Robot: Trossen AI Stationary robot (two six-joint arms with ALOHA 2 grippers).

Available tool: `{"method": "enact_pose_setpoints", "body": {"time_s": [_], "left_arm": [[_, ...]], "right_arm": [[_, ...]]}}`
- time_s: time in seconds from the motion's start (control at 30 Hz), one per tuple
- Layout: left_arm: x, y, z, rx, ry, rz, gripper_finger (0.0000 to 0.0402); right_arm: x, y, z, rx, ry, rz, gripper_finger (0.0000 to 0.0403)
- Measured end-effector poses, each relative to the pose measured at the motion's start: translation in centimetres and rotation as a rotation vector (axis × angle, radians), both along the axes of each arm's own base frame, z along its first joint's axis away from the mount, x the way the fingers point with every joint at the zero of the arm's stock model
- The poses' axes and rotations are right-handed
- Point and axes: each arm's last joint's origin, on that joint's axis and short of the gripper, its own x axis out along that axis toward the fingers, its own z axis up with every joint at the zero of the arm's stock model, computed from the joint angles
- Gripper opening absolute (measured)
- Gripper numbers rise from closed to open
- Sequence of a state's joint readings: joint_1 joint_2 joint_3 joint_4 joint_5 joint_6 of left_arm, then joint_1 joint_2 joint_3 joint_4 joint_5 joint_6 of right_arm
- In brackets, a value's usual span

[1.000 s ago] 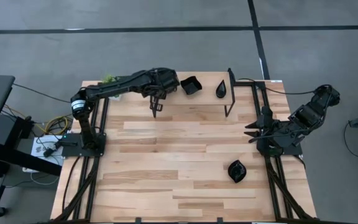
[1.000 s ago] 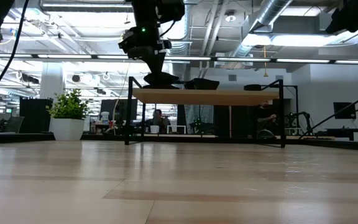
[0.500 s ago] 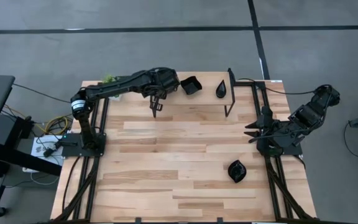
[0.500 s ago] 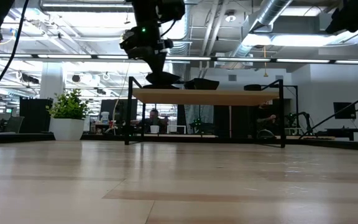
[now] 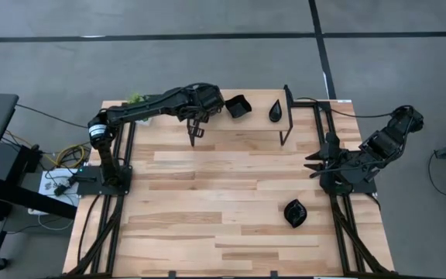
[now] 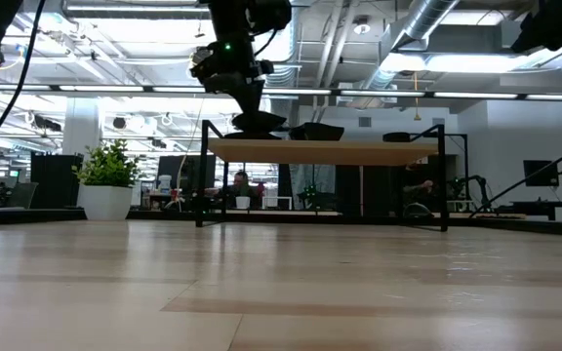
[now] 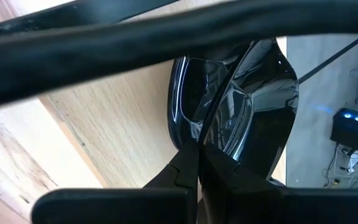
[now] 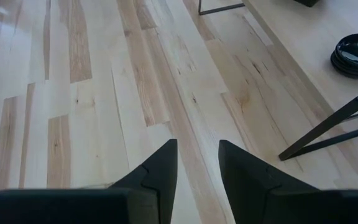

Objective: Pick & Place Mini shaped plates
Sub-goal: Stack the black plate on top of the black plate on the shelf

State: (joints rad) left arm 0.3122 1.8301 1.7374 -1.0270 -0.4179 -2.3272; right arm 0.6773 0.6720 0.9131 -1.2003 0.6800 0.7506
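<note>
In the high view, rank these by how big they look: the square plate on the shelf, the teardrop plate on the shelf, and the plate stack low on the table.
1. Square plate, largest.
2. Plate stack, close behind; the shelf sits nearer the camera, so this order is unsure.
3. Teardrop plate, clearly smallest.

floor: grey concrete (image 5: 207, 54) crossed by dark lines | ceiling: exposed ducts (image 6: 437, 24), long strip lights (image 6: 144, 93) | far side: white planter with green plant (image 6: 107, 185), desks, monitor (image 6: 541, 173) | table: light wood planks (image 5: 207, 201)
</note>
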Motion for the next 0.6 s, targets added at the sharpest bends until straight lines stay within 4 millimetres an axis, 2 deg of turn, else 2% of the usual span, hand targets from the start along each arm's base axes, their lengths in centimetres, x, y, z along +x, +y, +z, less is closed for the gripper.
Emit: {"method": "enact_pose_setpoints", "body": {"time_s": [0.6], "left_arm": [[0.26, 0.08, 0.14, 0.01, -0.031, 0.0, 0.0008]], "right_arm": [[0.0, 0.0, 0.0, 0.001, 0.001, 0.001, 0.0113]]}}
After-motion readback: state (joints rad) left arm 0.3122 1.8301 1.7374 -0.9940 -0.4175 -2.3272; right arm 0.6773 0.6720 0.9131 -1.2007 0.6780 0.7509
